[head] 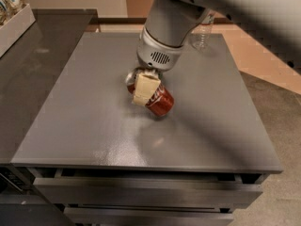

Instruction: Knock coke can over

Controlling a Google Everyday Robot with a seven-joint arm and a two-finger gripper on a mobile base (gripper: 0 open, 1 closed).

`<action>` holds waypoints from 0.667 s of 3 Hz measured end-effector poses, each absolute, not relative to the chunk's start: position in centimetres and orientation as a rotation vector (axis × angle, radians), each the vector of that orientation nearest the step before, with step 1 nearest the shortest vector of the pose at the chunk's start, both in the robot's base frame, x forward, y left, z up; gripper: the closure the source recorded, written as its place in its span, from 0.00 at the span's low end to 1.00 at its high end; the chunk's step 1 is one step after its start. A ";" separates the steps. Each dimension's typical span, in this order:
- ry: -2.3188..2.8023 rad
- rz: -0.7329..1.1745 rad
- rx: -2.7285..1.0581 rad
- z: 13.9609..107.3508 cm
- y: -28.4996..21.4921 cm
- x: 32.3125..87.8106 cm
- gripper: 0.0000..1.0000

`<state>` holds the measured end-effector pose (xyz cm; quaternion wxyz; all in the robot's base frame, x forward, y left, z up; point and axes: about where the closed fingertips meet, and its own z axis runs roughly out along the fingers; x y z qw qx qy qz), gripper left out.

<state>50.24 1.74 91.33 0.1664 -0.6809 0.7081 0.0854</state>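
Note:
The coke can, red with a silver top, is held steeply tilted over the grey table near its middle. Its top points up and to the left and its base is down to the right. My gripper comes down from the arm above and is closed around the can's upper part. One beige finger crosses the front of the can, and the other is hidden behind it.
A clear plastic bottle stands at the table's far right edge, behind the arm. A dark counter adjoins on the left, with a white bin of snack bags at its back. Drawers sit below the table's front edge.

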 end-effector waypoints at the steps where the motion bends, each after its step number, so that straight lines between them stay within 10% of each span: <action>1: 2.070 0.153 -2.024 89.6 0.9 50.1 0.82; 2: 2.070 0.074 -2.171 87.7 0.8 49.3 0.58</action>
